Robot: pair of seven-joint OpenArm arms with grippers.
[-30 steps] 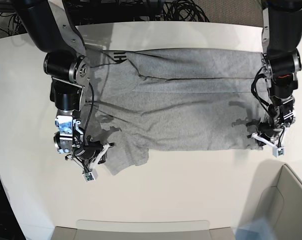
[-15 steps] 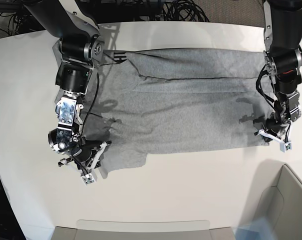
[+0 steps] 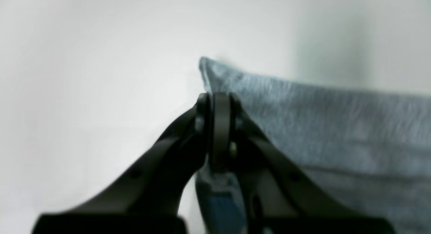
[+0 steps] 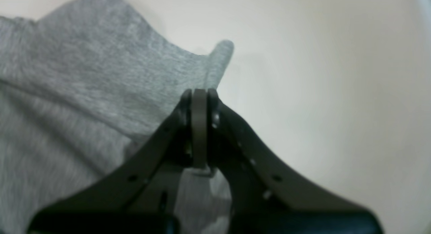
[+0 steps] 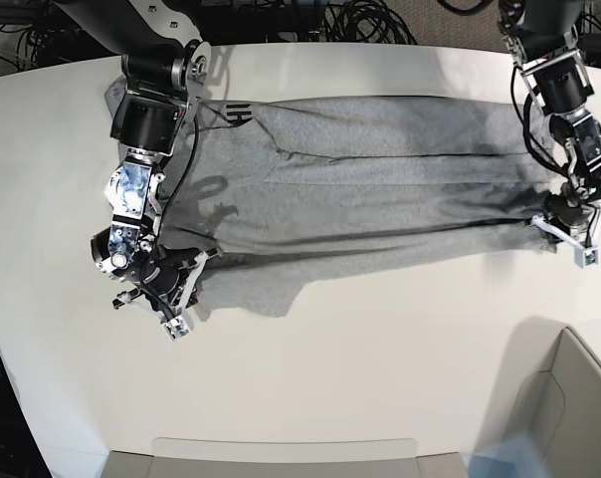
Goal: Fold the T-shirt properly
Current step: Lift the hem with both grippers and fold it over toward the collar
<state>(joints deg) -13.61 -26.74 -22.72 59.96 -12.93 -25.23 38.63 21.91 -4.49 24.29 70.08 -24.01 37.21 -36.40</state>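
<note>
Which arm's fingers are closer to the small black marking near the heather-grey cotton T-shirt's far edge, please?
Right. The right gripper grips the heather-grey cotton T-shirt below the black marking; the left gripper grips the opposite end.

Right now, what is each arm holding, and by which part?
Both hold the grey T-shirt. The left gripper pinches a corner of its near edge; the right gripper pinches the near edge at the opposite, sleeve end. Both sets of jaws are shut on cloth.

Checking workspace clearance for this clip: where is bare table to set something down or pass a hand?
Free: the wide table strip between the T-shirt hem and the near-edge trays, and the far-left patch beside the right gripper. Crowded: the shirt spans the middle, with the left gripper shut on its right corner and the right gripper shut on its lower-left.
</note>
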